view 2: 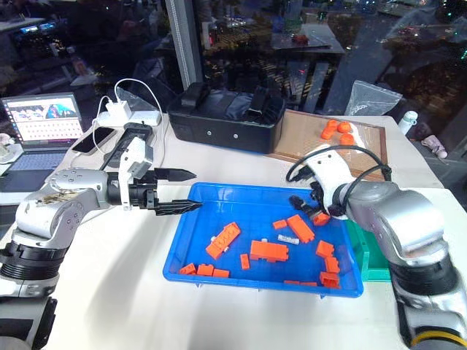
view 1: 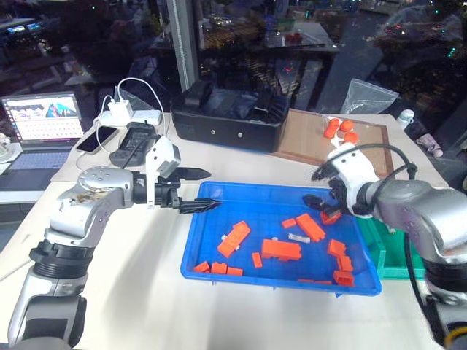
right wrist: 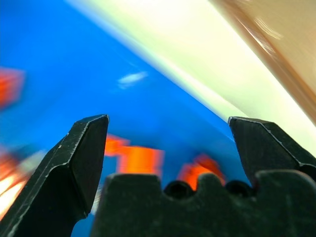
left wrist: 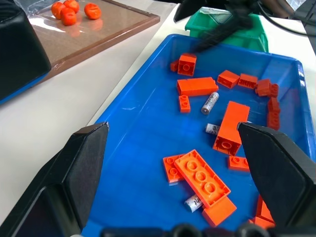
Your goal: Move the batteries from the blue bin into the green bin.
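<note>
Both arms have silver-grey metallic shells with black ribbed joint rings, the left arm (view 1: 80,208) scuffed and brownish on top. Wrists are glossy white housings; a black cable loops over the right wrist (view 1: 355,173). Each gripper has two black wedge fingers on a black scalloped base: left gripper (view 1: 198,190), right gripper (right wrist: 170,153).

Head cameras look down; both wrist cameras closely face the blue bin (view 1: 219,255).

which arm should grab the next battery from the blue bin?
Probably right: the right gripper, open and empty, hangs over the blue bin near a battery, beside the green bin.
</note>
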